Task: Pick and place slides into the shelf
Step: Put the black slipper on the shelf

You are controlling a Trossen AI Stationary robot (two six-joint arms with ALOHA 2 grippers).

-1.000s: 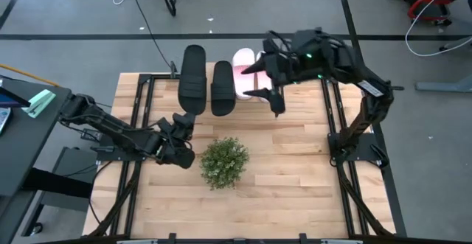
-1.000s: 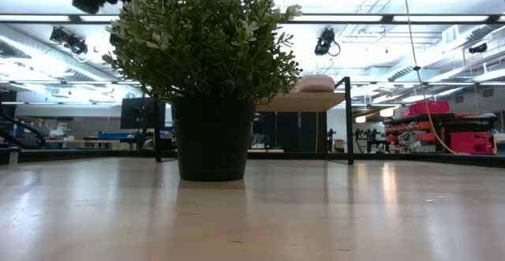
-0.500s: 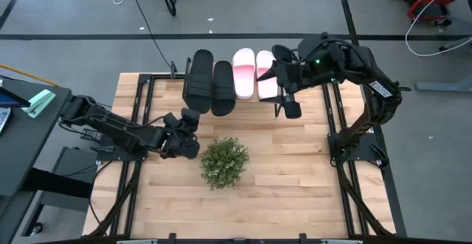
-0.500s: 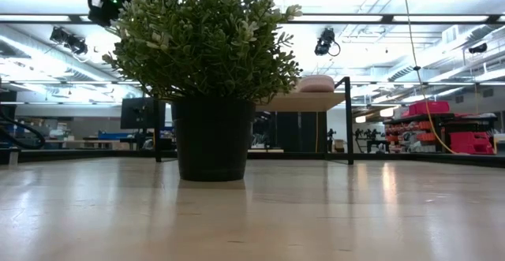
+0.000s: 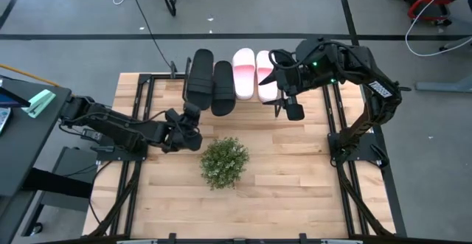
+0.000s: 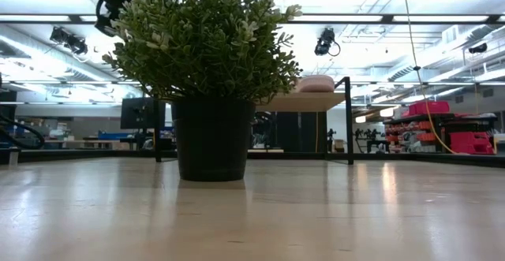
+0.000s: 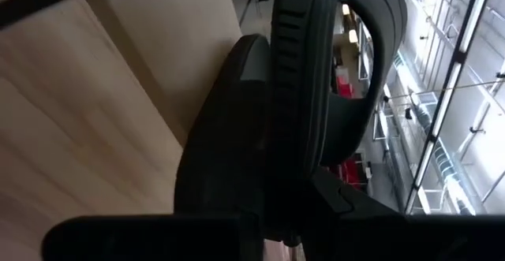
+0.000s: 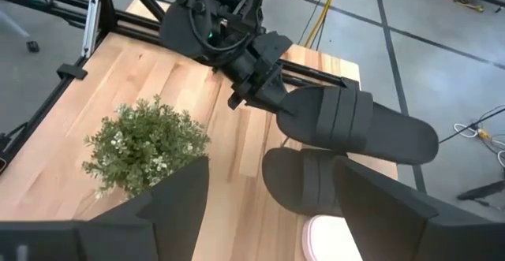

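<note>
My left gripper [image 5: 190, 113] is shut on one black slide [image 5: 198, 73], which hangs in the air over the table's far left part. Beside it the second black slide [image 5: 223, 88] lies flat, strap up. The two pink-and-white slides [image 5: 244, 73] [image 5: 267, 80] lie flat to its right. In the low view a pink slide [image 6: 316, 83] rests sole-down on the shelf [image 6: 304, 102]. My right gripper [image 5: 290, 105] is open and hovers just right of the pink pair, touching nothing. My left gripper pinches the black slide's toe end [image 8: 288, 107] between its two fingers. It comes from the table's near side, along the slide's length. The slide is lifted clear and tilted, with its heel end reaching toward the far edge to the left of the other black slide [image 8: 312, 182].
A potted green plant [image 5: 223, 163] stands mid-table, just right of my left arm and near the shelf; it fills most of the low view [image 6: 209, 48]. Black frame rails [image 5: 140, 111] run along the table's left and right sides. Bare wood lies right of the plant.
My left gripper has moved toward the far edge and a little right, carrying the black slide closer to the other black one and tipping it. My right gripper has drawn back from over the pink slides toward the table's right and near side, uncovering the second pink slide.
</note>
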